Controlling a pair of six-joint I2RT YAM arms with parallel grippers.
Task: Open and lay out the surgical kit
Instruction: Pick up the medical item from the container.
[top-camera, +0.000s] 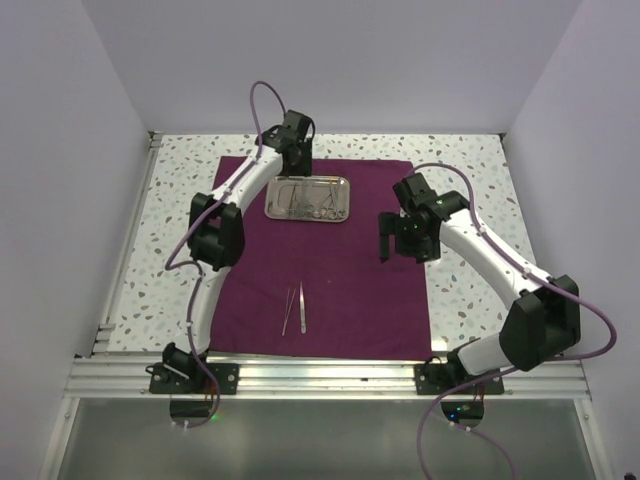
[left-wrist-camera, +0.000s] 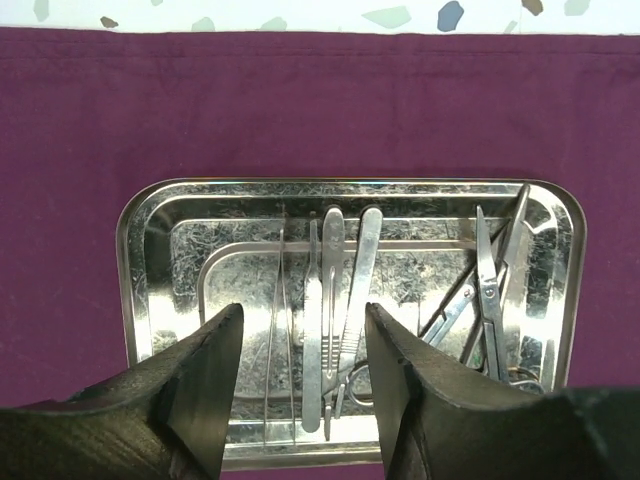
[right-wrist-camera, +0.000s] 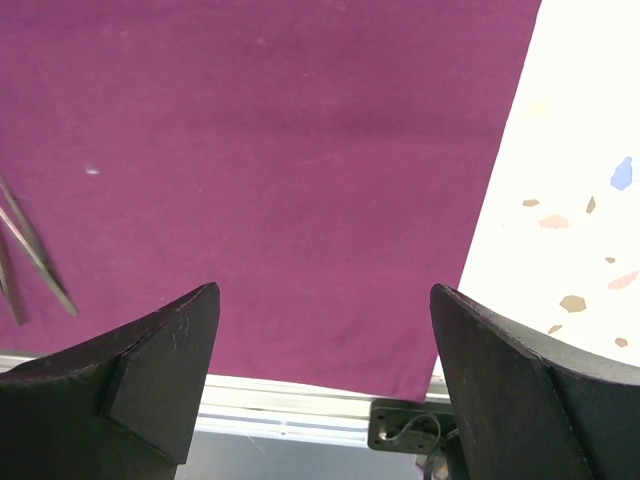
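The maroon cloth (top-camera: 350, 270) lies spread flat on the table. The steel tray (top-camera: 277, 207) sits on its far part and holds several thin instruments (top-camera: 310, 198). In the left wrist view the tray (left-wrist-camera: 150, 260) shows scalpel handles (left-wrist-camera: 333, 300), thin tweezers (left-wrist-camera: 280, 330) and ring-handled clamps (left-wrist-camera: 490, 300). My left gripper (top-camera: 296, 158) (left-wrist-camera: 303, 325) is open and empty, above the tray's far edge over the scalpel handles. Two tweezers (top-camera: 294, 308) lie on the near part of the cloth, also in the right wrist view (right-wrist-camera: 30, 255). My right gripper (top-camera: 398, 245) (right-wrist-camera: 325, 305) is open and empty above the cloth's right part.
Speckled white tabletop (top-camera: 470, 180) surrounds the cloth. An aluminium rail (top-camera: 330, 375) runs along the near edge, with the arm bases bolted on it. White walls stand on both sides and behind. The right arm's base plate (right-wrist-camera: 405, 430) shows beyond the cloth's near edge.
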